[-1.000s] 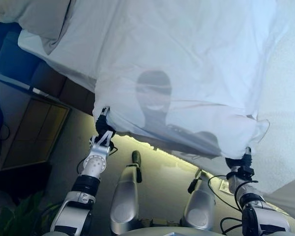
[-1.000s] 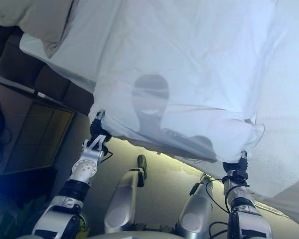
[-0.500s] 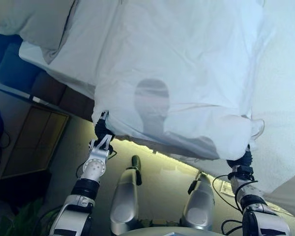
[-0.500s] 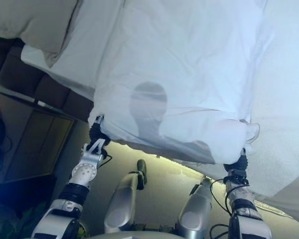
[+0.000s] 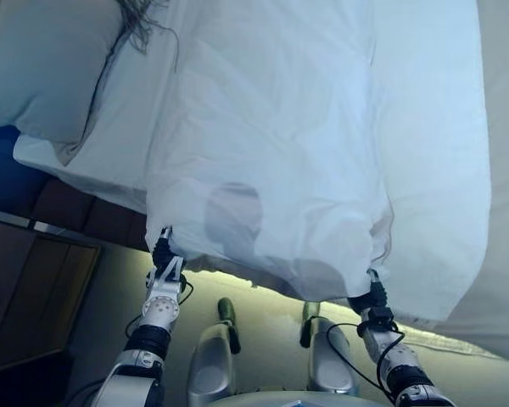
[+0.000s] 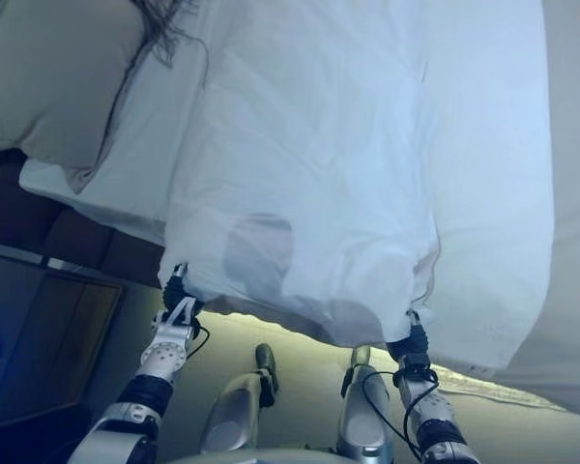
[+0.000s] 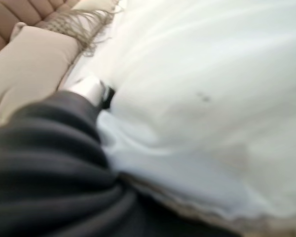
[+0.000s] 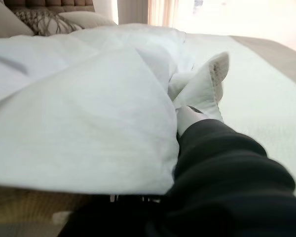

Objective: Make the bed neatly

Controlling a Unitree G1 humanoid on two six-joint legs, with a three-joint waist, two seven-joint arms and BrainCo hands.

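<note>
White bedding fills nearly everything ahead of me, with a beige pillow (image 5: 47,72) at the far left against a padded headboard (image 7: 19,12) and a fringed cushion (image 7: 84,22) beside it. Over the mattress (image 5: 502,170) lies the white duvet (image 5: 271,144), and its near edge hangs just off the side of the bed, stretched between my two hands. My left hand (image 5: 161,254) is at the duvet's near left corner, my right hand (image 5: 365,298) at its near right corner, each tucked up under the hem. On the left, one silver finger (image 7: 91,89) shows pressed against the cloth; the rest is buried in folds, so I cannot tell how far that hand is closed. On the right, cloth bunches over my wrist cover and hides all but part of one silver finger. Floor (image 5: 263,292) shows below the edge.
</note>
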